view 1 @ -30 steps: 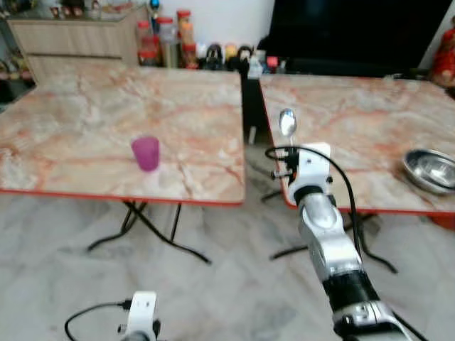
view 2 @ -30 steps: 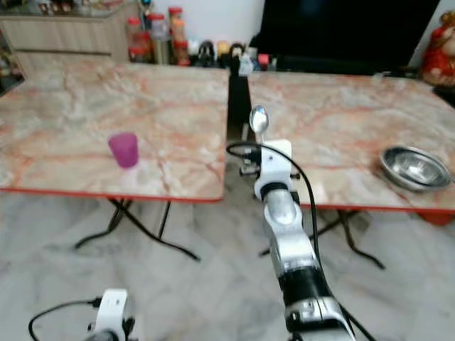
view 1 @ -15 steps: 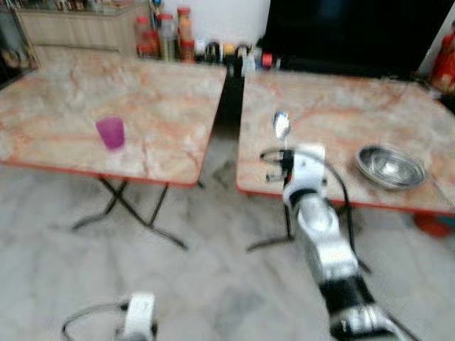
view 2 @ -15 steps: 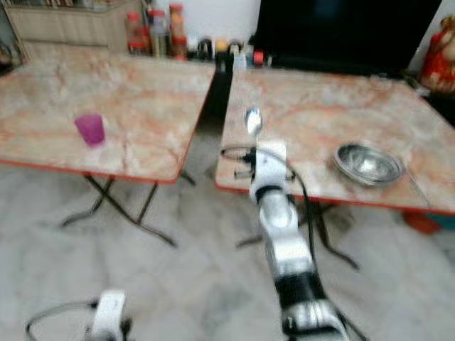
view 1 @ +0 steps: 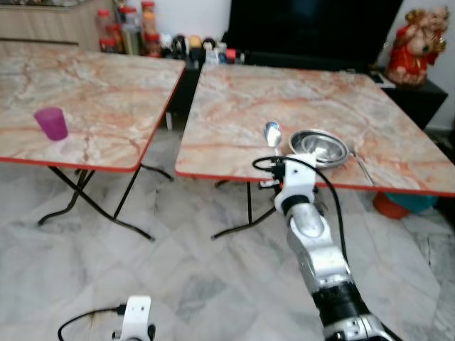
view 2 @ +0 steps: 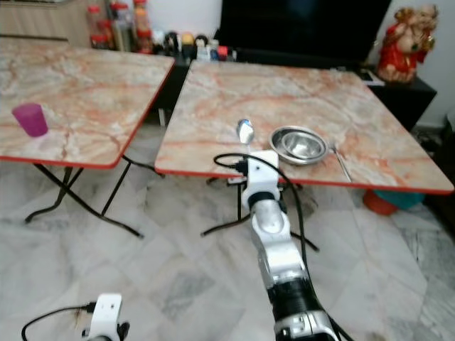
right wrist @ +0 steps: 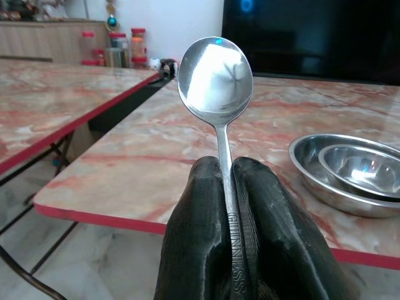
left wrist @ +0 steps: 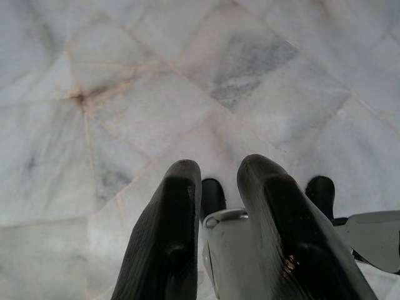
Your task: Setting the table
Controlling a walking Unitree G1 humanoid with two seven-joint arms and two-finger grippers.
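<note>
Right gripper (right wrist: 228, 250) clamps a spoon (right wrist: 215, 78) upright; since a second ago the view has swung right, bringing the steel bowl (view 1: 318, 147) close at one o'clock, so placement looks near.

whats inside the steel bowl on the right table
A smaller steel bowl nests inside the big bowl, both shiny. The near rims hide their bottoms, so small contents cannot be ruled out.

A shiny steel spoon (right wrist: 216, 78) stands upright at frame centre, bowl up, its handle pinched between the right tool's (right wrist: 228, 187) black fingers. Just right of it, two nested steel bowls (view 1: 319, 147) sit near the tabletop's (view 1: 298, 106) front edge.
</note>
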